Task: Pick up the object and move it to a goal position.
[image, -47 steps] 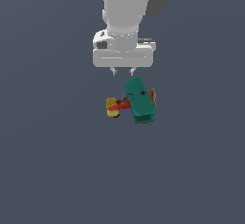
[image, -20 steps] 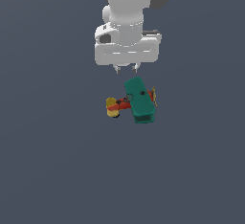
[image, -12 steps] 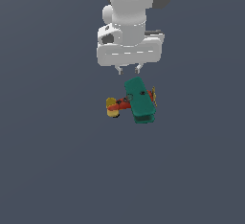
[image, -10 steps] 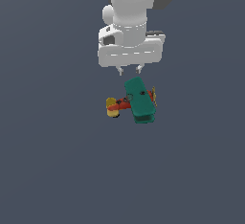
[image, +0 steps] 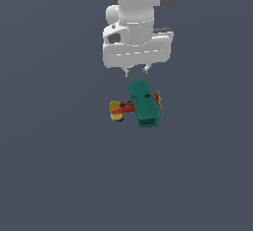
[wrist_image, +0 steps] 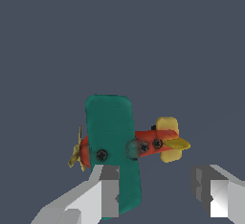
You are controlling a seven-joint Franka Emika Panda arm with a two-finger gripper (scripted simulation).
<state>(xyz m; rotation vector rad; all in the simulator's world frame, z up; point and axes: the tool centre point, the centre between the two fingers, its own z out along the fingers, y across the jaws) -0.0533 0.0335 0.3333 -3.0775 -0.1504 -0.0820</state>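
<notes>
The object, a toy biplane (image: 140, 104) with teal-green wings, a red-orange body and a yellow tail, rests on the dark floor near the middle of the exterior view. The wrist view shows the biplane (wrist_image: 115, 141) from above, its propeller at one end and its tail at the other. My gripper (image: 137, 70) hangs just above and behind the plane's wing, apart from it. Its fingers (wrist_image: 107, 189) are spread wide, so my gripper (wrist_image: 160, 192) is open and holds nothing.
The floor (image: 59, 175) is a plain dark grey-blue surface all around the plane. No other objects or edges show in either view.
The arm has shifted a little toward the exterior view's right and slightly upward over the last seconds. The biplane has not moved.
</notes>
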